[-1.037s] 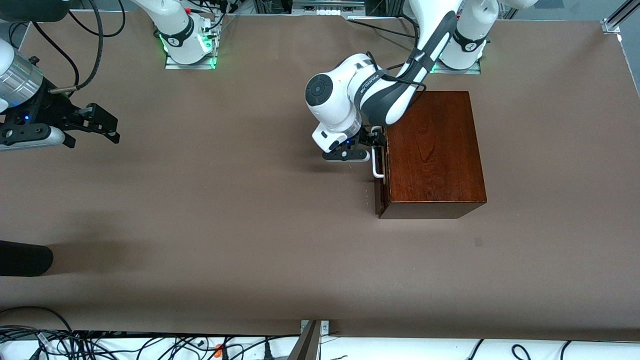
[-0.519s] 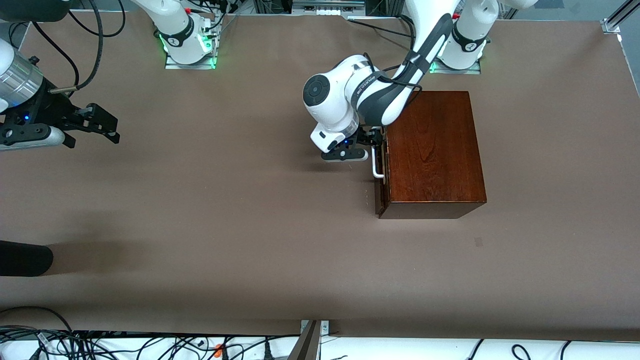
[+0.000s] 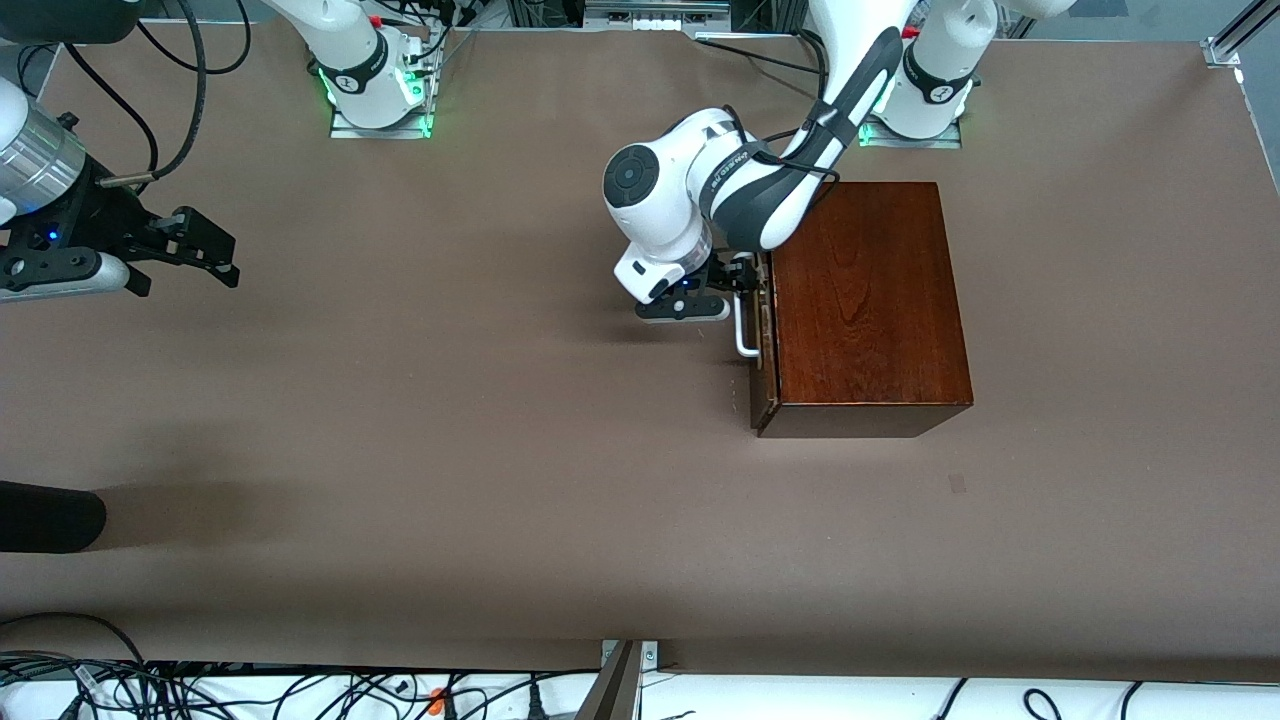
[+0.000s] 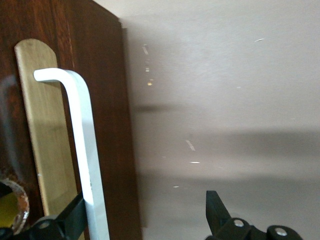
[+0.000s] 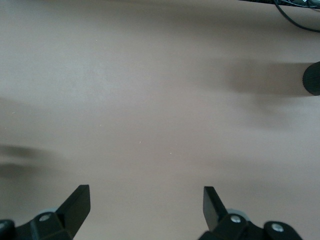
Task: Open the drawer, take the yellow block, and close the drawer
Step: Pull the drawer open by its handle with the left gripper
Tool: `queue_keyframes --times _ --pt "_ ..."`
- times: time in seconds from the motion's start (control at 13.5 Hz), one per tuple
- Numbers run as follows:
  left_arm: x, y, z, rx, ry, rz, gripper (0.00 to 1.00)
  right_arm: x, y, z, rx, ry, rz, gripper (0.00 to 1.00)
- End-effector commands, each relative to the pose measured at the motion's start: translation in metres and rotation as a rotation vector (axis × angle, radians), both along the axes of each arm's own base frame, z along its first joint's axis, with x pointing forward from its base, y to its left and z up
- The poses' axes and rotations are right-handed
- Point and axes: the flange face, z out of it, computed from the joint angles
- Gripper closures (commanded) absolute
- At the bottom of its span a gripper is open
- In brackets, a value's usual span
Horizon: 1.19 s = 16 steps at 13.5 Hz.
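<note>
The dark reddish-brown wooden box [image 3: 865, 300] stands toward the left arm's end of the table. Its drawer front [image 3: 764, 345] faces the right arm's end and carries a white loop handle [image 3: 741, 328]. My left gripper [image 3: 742, 277] is open, with one finger hooked inside the loop and the other out over the table. In the left wrist view the handle [image 4: 82, 145] runs over a brass plate [image 4: 42, 125], and a fingertip [image 4: 74, 216] sits between handle and drawer front. Something yellow shows through the hole in the drawer front. My right gripper [image 3: 205, 250] waits open and empty, and it shows over bare table in its wrist view [image 5: 146, 205].
A black cylindrical object [image 3: 50, 515] pokes in at the table's edge at the right arm's end, nearer the front camera; it also shows in the right wrist view [image 5: 312, 78]. Cables [image 3: 250, 690] lie along the edge nearest the camera.
My left gripper has drawn a little toward the right arm's end with the handle, and the drawer front has come slightly out of the box. The right arm has not moved.
</note>
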Motion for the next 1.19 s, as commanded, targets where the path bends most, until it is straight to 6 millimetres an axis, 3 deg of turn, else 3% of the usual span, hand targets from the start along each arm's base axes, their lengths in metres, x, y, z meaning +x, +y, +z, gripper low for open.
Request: queue_keyframes --times 0.0,0.3,0.81,1.11 --pt "0.002 -0.034 0.006 -0.087 0.003 0.016 0.00 0.002 0.000 0.006 0.019 -0.009 -0.007 0.00" --pt "0.005 -0.051 0.010 -0.195 0.027 0.059 0.00 0.002 0.000 0.006 0.021 -0.012 -0.007 0.00" --pt "0.007 -0.050 0.020 -0.195 0.011 0.041 0.00 0.002 -0.002 0.006 0.019 -0.011 -0.010 0.00" --pt "0.006 -0.038 0.056 -0.167 0.025 0.036 0.00 0.001 0.001 0.004 0.018 0.000 -0.005 0.00"
